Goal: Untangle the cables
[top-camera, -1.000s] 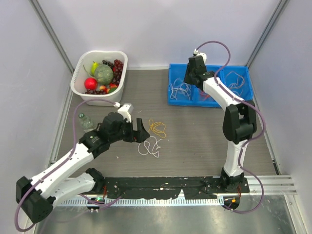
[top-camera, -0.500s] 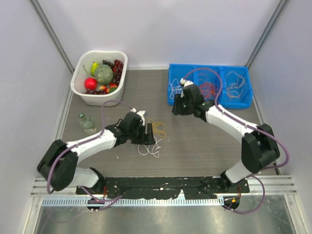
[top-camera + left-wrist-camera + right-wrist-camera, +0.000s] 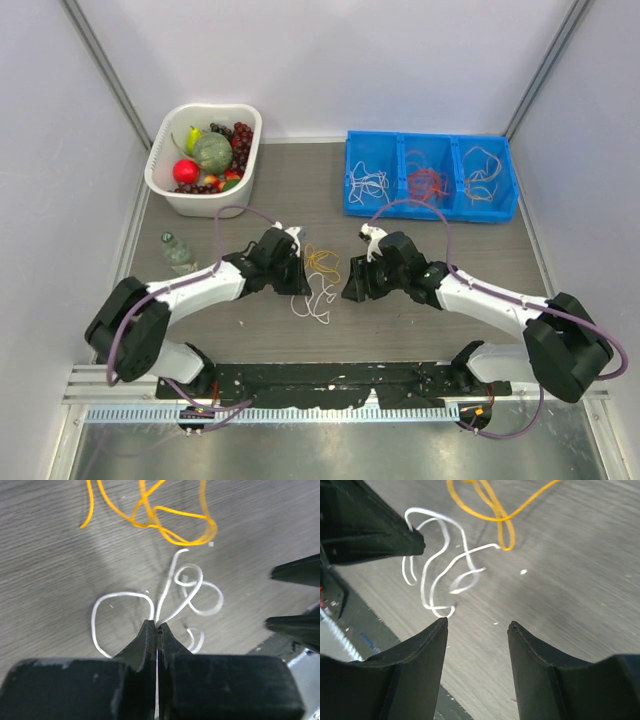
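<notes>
From above, the left gripper (image 3: 298,274) sits low over the middle of the table (image 3: 400,330), pressed together at the upper left edge of the white cable (image 3: 316,298). That cable lies in loose loops just in front of its tip. The orange cable (image 3: 323,262) lies right behind the white one, close by the same gripper. The right gripper (image 3: 352,286) reaches in from the other side with its jaws spread. It is just beside the white cable's right edge, though I can't tell from here whether it touches. At the back right, the blue bin (image 3: 349,205) holds white strands (image 3: 370,185) in its left compartment, red strands (image 3: 428,183) in the middle and pale strands (image 3: 478,180) in the right. A white basket (image 3: 160,150) of fruit stands at the back left, with a small bottle (image 3: 176,250) lying in front of it.

From the left wrist, the left gripper (image 3: 157,628) has its fingers shut tight on a strand of the white cable (image 3: 192,587). The strand rises out from between the tips and curls away in loops on the wood. The orange cable (image 3: 165,520) lies further out, apart from the white one. The right gripper (image 3: 270,599) pokes in at the right edge, open, close to the white loops.

From the right wrist, the right gripper (image 3: 477,625) hangs above the table with its fingers parted and nothing between them. The nearest bend of the white cable (image 3: 440,565) lies just beyond its left fingertip. The left gripper (image 3: 415,542) comes in from the upper left, its tip at the white cable's top loop. The orange cable (image 3: 490,510) lies further back.
</notes>
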Motion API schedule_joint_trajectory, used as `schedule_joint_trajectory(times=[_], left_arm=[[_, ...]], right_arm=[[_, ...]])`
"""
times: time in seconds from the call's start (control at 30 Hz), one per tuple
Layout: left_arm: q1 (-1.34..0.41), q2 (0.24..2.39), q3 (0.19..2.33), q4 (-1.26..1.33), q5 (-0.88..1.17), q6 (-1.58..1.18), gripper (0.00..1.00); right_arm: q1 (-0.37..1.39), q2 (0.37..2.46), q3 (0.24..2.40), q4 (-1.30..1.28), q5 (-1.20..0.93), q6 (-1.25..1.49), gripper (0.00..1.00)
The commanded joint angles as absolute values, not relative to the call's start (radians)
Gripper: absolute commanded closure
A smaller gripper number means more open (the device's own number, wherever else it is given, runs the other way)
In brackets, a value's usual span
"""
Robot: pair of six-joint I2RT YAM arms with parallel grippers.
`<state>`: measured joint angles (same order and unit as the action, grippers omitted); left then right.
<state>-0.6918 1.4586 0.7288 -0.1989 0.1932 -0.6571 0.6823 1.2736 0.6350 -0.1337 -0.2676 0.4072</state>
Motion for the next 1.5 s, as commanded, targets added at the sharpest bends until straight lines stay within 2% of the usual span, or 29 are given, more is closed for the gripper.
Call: schedule_joint_trajectory(times=[0.0, 0.13, 0.3, 0.47, 0.63, 0.93, 1.2, 1.27, 1.33, 1.37, 1.4, 1.43, 1.47], left_arm=[[-0.696, 1.249, 0.742, -0.232, 0.225, -0.664, 1.0], [-0.696, 1.037, 0.755, -0.241, 0.261, -0.655, 1.0], [-0.698, 0.924, 0.86, -0.333, 0.278, -0.615, 1.0], [-0.696, 0.899, 1.0, -0.413, 0.259, -0.595, 1.0], [-0.695, 0.908, 1.081, -0.413, 0.252, -0.644, 1.0], [-0.695, 0.923, 1.126, -0.364, 0.262, -0.678, 1.0], [-0.695, 0.933, 1.117, -0.315, 0.301, -0.721, 1.0], [-0.695, 0.934, 1.114, -0.302, 0.31, -0.732, 1.0], [-0.696, 0.934, 1.114, -0.293, 0.321, -0.738, 1.0], [-0.698, 0.931, 1.112, -0.293, 0.321, -0.738, 1.0], [-0.696, 0.93, 1.112, -0.293, 0.319, -0.735, 1.0], [-0.695, 0.927, 1.112, -0.296, 0.313, -0.73, 1.0], [-0.696, 0.923, 1.112, -0.301, 0.304, -0.724, 1.0]], right_arm=[[0.706, 1.2, 0.606, 0.061, -0.38, 0.44, 0.42], [0.707, 1.151, 0.62, 0.092, -0.439, 0.419, 0.39], [0.707, 1.1, 0.734, 0.063, -0.449, 0.353, 0.38], [0.707, 1.055, 0.842, 0.046, -0.491, 0.288, 0.36], [0.73, 1.072, 0.85, 0.188, -0.61, 0.342, 0.35], [0.868, 1.134, 0.833, 0.402, -0.543, 0.41, 0.36], [0.916, 1.143, 0.808, 0.501, -0.371, 0.425, 0.37], [0.92, 1.147, 0.799, 0.523, -0.339, 0.433, 0.39], [0.92, 1.15, 0.79, 0.537, -0.324, 0.442, 0.46], [0.917, 1.155, 0.788, 0.54, -0.319, 0.443, 0.57], [0.919, 1.157, 0.788, 0.538, -0.322, 0.443, 0.63], [0.919, 1.158, 0.79, 0.531, -0.318, 0.443, 0.74], [0.919, 1.16, 0.793, 0.522, -0.313, 0.446, 0.8]])
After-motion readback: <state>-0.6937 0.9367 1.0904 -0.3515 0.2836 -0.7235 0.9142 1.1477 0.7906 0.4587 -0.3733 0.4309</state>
